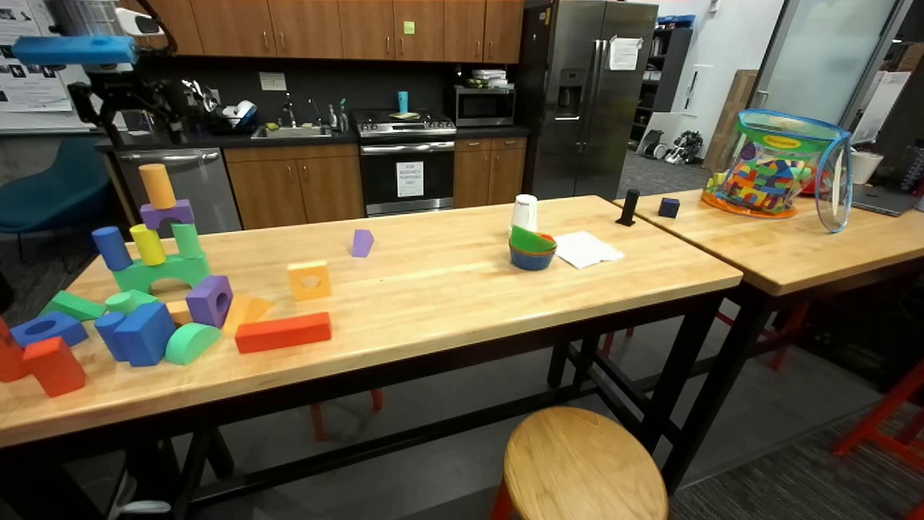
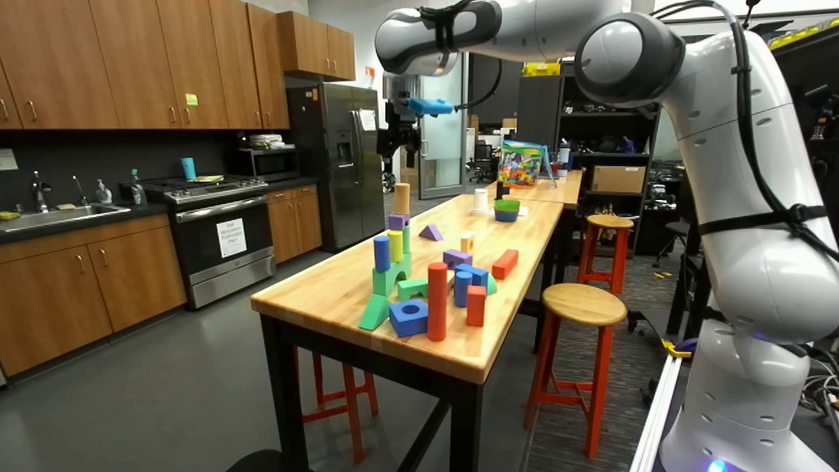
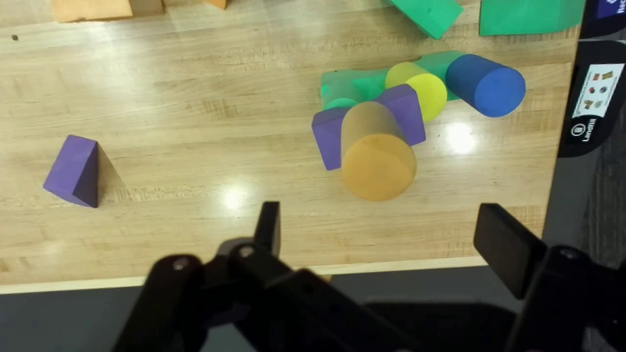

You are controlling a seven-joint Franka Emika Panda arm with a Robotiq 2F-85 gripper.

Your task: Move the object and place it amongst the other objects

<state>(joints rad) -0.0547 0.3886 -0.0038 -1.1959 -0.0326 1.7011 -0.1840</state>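
Observation:
A small upright purple block with a round hole (image 1: 214,300) stands among the colourful blocks; it also shows in an exterior view (image 2: 457,257). A blue rectangular block (image 1: 146,335) stands near it; I cannot tell which is the object. The cluster includes a green arch (image 1: 160,271), a long red block (image 1: 284,333) and a yellow block with a hole (image 1: 309,280). A tower carries a purple arch (image 1: 167,214) and a tan cylinder (image 1: 157,186), seen from above in the wrist view (image 3: 379,167). My gripper (image 3: 379,230) is open and empty, above and slightly beyond the tower.
A lone purple wedge (image 1: 362,243) lies apart on the table, also in the wrist view (image 3: 73,171). Bowls (image 1: 532,249), a white cup (image 1: 525,213) and paper (image 1: 587,249) lie farther along. A clear plastic bag of blocks (image 1: 776,166) stands on another table. The tower is tall beneath the gripper.

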